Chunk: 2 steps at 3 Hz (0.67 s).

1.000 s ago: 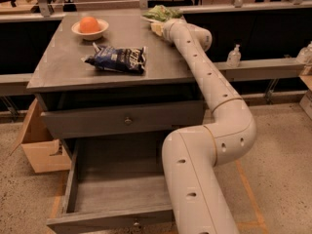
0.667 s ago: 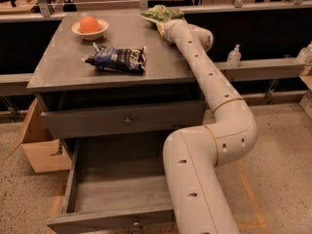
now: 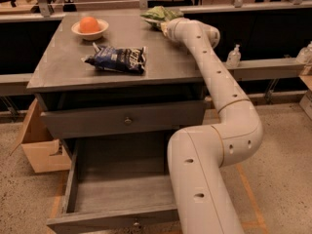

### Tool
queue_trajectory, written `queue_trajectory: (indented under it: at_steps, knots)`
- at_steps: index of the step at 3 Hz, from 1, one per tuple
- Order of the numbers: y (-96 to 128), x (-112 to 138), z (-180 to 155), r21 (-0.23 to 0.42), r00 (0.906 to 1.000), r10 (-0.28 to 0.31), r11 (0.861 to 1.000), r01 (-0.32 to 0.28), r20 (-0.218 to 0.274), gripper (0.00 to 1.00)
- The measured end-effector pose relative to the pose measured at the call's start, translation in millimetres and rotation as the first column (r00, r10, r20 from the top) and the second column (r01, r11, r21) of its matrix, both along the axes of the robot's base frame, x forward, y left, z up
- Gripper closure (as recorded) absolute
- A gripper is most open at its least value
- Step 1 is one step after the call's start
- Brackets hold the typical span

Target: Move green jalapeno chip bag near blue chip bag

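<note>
The green jalapeno chip bag (image 3: 160, 13) lies at the far right corner of the grey table (image 3: 68, 57), bright green and wrinkled. The gripper (image 3: 162, 25) is at the end of the white arm, right at the bag's near edge; the wrist hides most of it. The blue chip bag (image 3: 117, 58) lies flat near the middle of the table, closer to the front edge, well left of and nearer than the green bag.
A white bowl with an orange fruit (image 3: 89, 27) stands at the table's far left. Below the tabletop one drawer is shut and a lower drawer (image 3: 117, 189) is pulled open. A cardboard box (image 3: 36, 145) stands on the floor at the left. A bottle (image 3: 234, 56) stands on the ledge at the right.
The gripper and the green bag have stayed at the far right corner; the bag has shifted only slightly. The blue bag and the bowl have not moved.
</note>
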<state>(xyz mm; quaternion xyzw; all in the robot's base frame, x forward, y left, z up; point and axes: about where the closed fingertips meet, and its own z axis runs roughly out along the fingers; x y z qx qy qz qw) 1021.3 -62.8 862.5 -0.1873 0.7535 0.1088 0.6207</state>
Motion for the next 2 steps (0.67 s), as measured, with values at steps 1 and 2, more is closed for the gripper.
queue_trajectory:
  at_steps: [1,2]
  knots:
    - [1.9,-21.6,12.7,-0.03,0.9953,0.095,0.995,-0.095,-0.021,1.0]
    - [2.5,-47.9,29.1,-0.066,0.9799,0.196,0.978,-0.198,-0.035,1.0]
